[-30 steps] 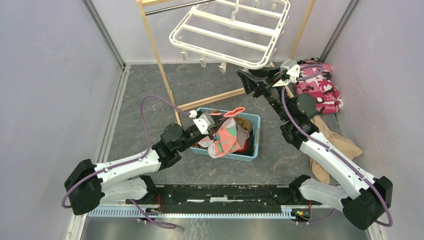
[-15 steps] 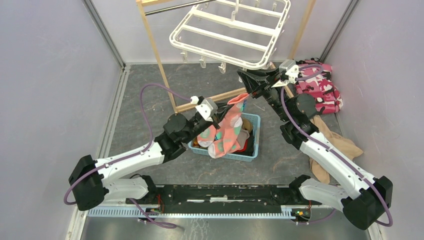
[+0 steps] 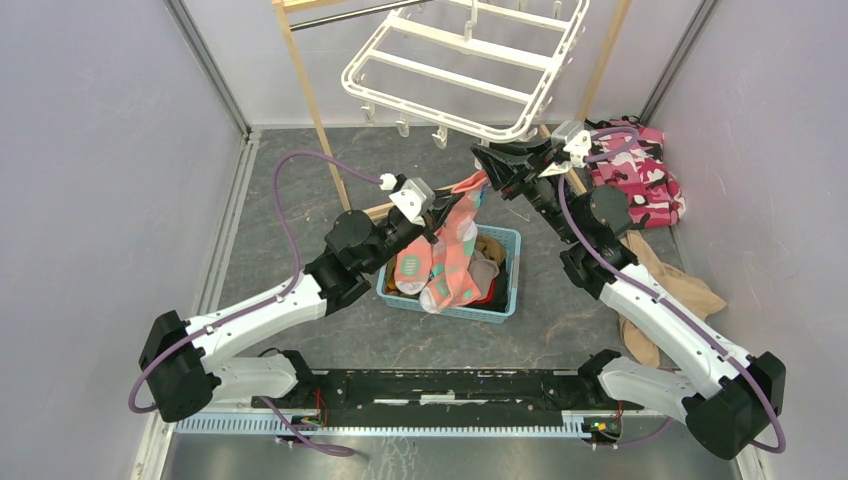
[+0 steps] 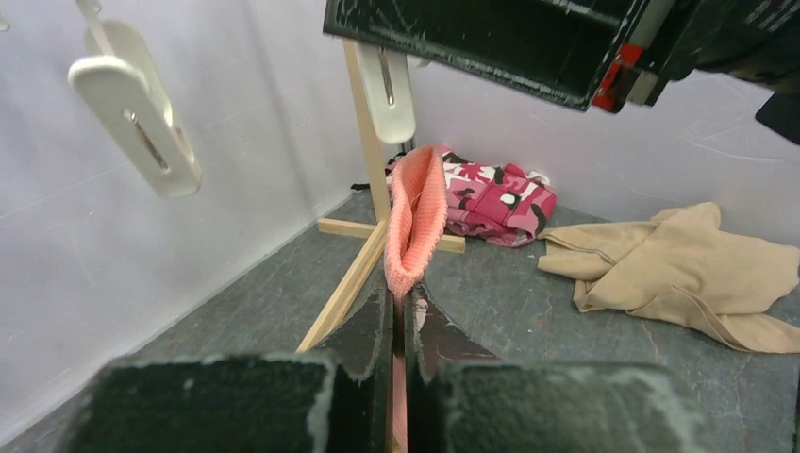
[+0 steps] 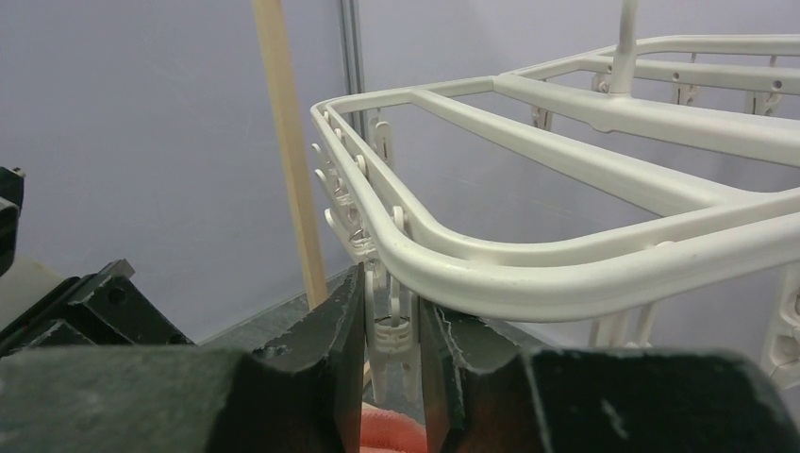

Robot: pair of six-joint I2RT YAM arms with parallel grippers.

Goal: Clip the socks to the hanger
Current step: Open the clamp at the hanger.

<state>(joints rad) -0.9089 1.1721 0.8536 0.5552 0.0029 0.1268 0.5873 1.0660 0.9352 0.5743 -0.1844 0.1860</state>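
**Above the blue basket, a pink sock is held up to a hanger clip**

Near the middle of the tabletop point(image 3: 300, 180), a blue basket point(image 3: 512, 268) with slotted plastic walls is seen. More socks point(image 3: 488, 250) are piled in it: a grey-brown one and a bright red one can be made out at its right side, partly hidden by the hanging sock.

A salmon-pink sock point(image 3: 458, 245) with teal and white patches is pinched at its ribbed cuff between the closed fingers of the left gripper point(image 3: 440, 215). Its body hangs down over the basket, and the cuff stands up past the fingertips in a folded loop in the left wrist view.

The hanger point(image 3: 470, 65), a white rack of parallel crossbars with small clips hung along its rim, is suspended at a tilt from the wooden stand point(image 3: 315, 110) over the far edge of the tabletop. At its near right corner, one clip point(image 5: 391, 326) is squeezed between the fingers of the right gripper point(image 3: 487, 165). The sock's cuff is seen just beside and below that clip; whether they touch cannot be told.

A pink camouflage cloth point(image 3: 640, 180) lies in the far right corner, and a tan garment point(image 3: 670, 290) lies along the right edge.
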